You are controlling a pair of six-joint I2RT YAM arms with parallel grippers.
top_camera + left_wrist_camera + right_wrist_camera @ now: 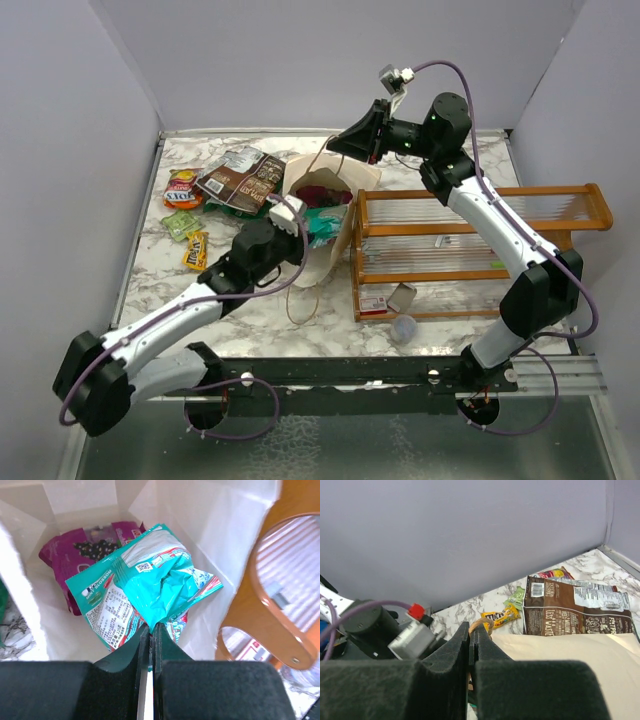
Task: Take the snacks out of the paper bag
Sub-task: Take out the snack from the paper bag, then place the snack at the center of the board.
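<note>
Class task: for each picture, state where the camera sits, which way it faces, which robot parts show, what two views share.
Top external: above and behind the robot, looking down on the table; left arm and right arm show.
Left wrist: on the left arm, looking down into the paper bag; left hand shut on the teal packet.
Right wrist: on the right arm, looking across the bag toward a grey wall; right hand shut on the string handle.
Shared: brown packet, top and right wrist views.

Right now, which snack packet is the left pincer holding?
The glossy teal packet, pinched at its crumpled edge by the left pincer inside the beige paper bag; the purple-magenta packet lies deeper, ungripped.
</note>
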